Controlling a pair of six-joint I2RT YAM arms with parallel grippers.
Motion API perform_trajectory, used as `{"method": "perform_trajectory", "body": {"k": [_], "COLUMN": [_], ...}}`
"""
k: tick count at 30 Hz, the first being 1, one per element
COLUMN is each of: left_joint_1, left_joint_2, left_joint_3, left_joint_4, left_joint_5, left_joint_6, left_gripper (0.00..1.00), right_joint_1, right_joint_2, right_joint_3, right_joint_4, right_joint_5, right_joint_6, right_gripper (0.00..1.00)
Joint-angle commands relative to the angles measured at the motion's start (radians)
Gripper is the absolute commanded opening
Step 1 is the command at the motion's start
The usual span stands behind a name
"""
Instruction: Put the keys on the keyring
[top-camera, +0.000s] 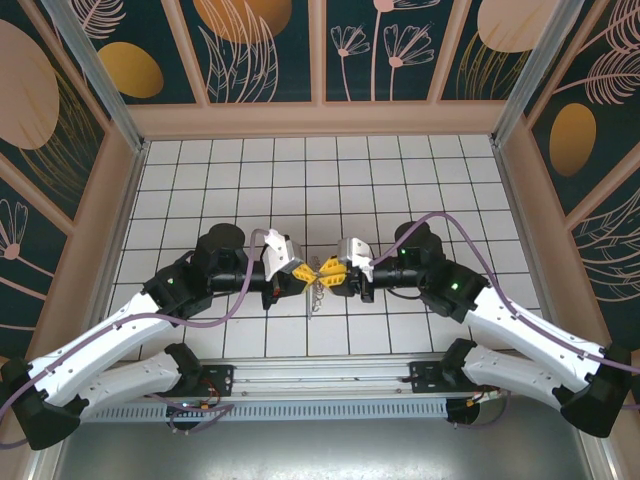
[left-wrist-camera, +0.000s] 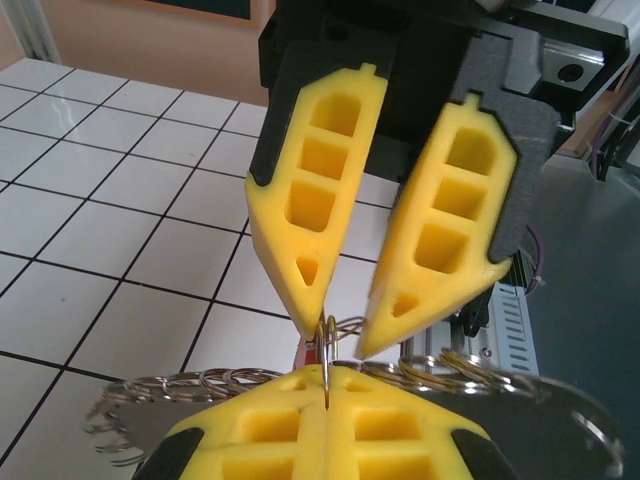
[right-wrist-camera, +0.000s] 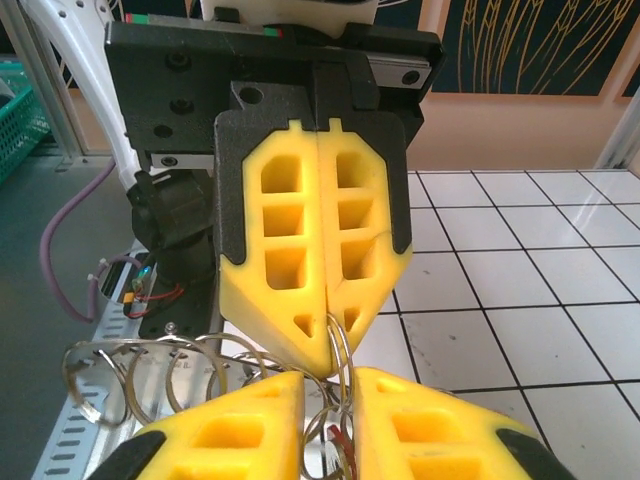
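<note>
Left gripper (right-wrist-camera: 328, 340): clamped together on thin silvery wire keyring (left-wrist-camera: 326, 352).
Right gripper (left-wrist-camera: 338, 335): fingers narrowly apart around it.
Risk: an uneven squeeze could twist the keyring free.

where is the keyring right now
Left wrist view: the keyring stands pinched in the shut left fingers at bottom centre, its top between the parted right fingers.

Two arms (top-camera: 120, 345), four yellow fingers (left-wrist-camera: 320, 180), one multi-loop keyring (left-wrist-camera: 326, 350).

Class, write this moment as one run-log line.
left gripper: shut on keyring | right gripper: open, jaws straddling keyring | grippers: tip to tip over table centre
</note>
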Motion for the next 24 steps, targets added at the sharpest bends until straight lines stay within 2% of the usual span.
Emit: {"method": "perform_trajectory", "body": {"k": [1, 6, 11, 16, 17, 19, 21, 24], "left_joint_1": [-0.002, -0.002, -0.002, -0.002, -0.002, -0.001, -0.002, -0.002], "left_joint_2": [-0.001, 0.005, 0.005, 0.011, 0.013, 0.017, 0.018, 0.014], "left_joint_3": [0.044, 0.046, 0.044, 0.04, 0.041, 0.046, 0.055, 0.071], "left_joint_4": [0.052, 0.056, 0.059, 0.048, 0.045, 0.032, 0.005, -0.033], "left_joint_5": [0.053, 0.061, 0.058, 0.021, 0.01, -0.023, -0.069, -0.148], "left_joint_6": [0.014, 0.016, 0.02, 0.021, 0.022, 0.025, 0.037, 0.055], "left_gripper": [0.0, 0.0, 0.0, 0.0, 0.02, 0.21, 0.32, 0.35], "right_joint_1": [-0.005, -0.005, -0.005, -0.002, 0.001, 0.021, 0.047, 0.091], "right_joint_2": [0.011, 0.013, 0.017, 0.005, 0.001, -0.009, -0.021, -0.031], "right_joint_3": [0.03, 0.031, 0.038, 0.049, 0.051, 0.055, 0.055, 0.058], "right_joint_4": [0.035, 0.04, 0.029, 0.012, 0.005, -0.007, -0.016, -0.033], "right_joint_5": [0.009, 0.019, 0.031, 0.079, 0.104, 0.184, 0.277, 0.434], "right_joint_6": [0.0, -0.002, -0.008, -0.029, -0.036, -0.06, -0.084, -0.119], "right_gripper": [0.15, 0.11, 0.0, 0.0, 0.0, 0.0, 0.0, 0.0]}}
